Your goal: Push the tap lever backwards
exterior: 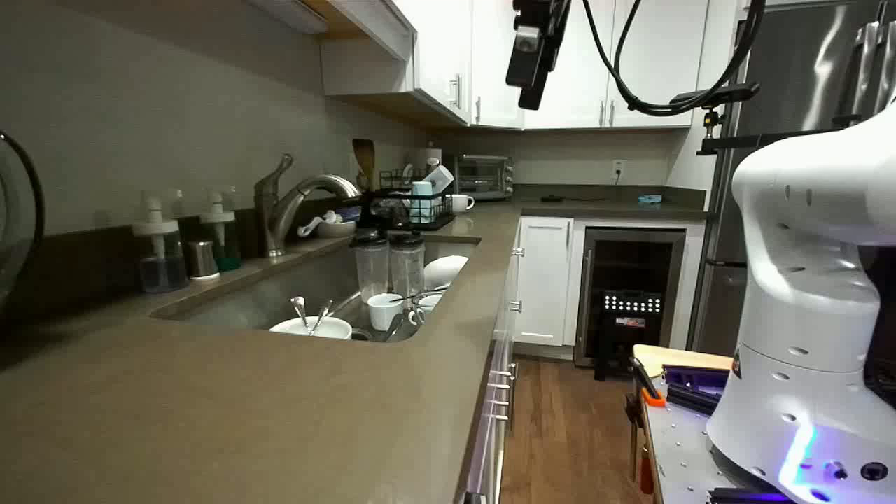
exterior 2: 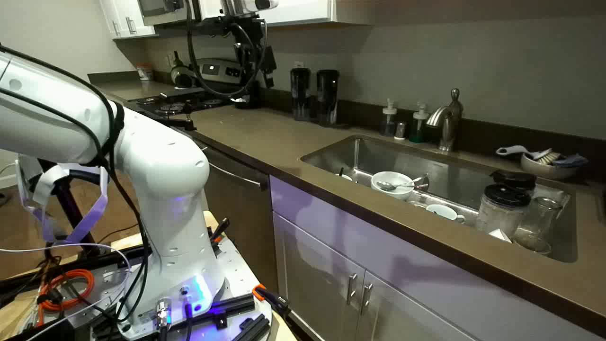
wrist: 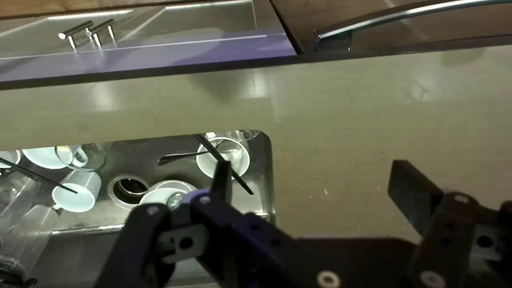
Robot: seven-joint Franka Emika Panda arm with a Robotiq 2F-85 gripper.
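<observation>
The slim, silver-grey tap lever (exterior: 276, 171) slanted upward from the top of the faucet (exterior: 271, 229), rising above the arched spout (exterior: 327, 182), behind a steel sink (exterior 2: 402, 154) set in the table (exterior: 210, 406). High over the table, well apart from the lever, hung the end effector (wrist: 311, 172), pointing down, its fingers (wrist: 412, 192) spread wide. The white arm (exterior 2: 165, 180) bent sharply at the shoulder. In an exterior view, a label (exterior: 630, 323) on a black object (exterior: 616, 343) was too small to read.
</observation>
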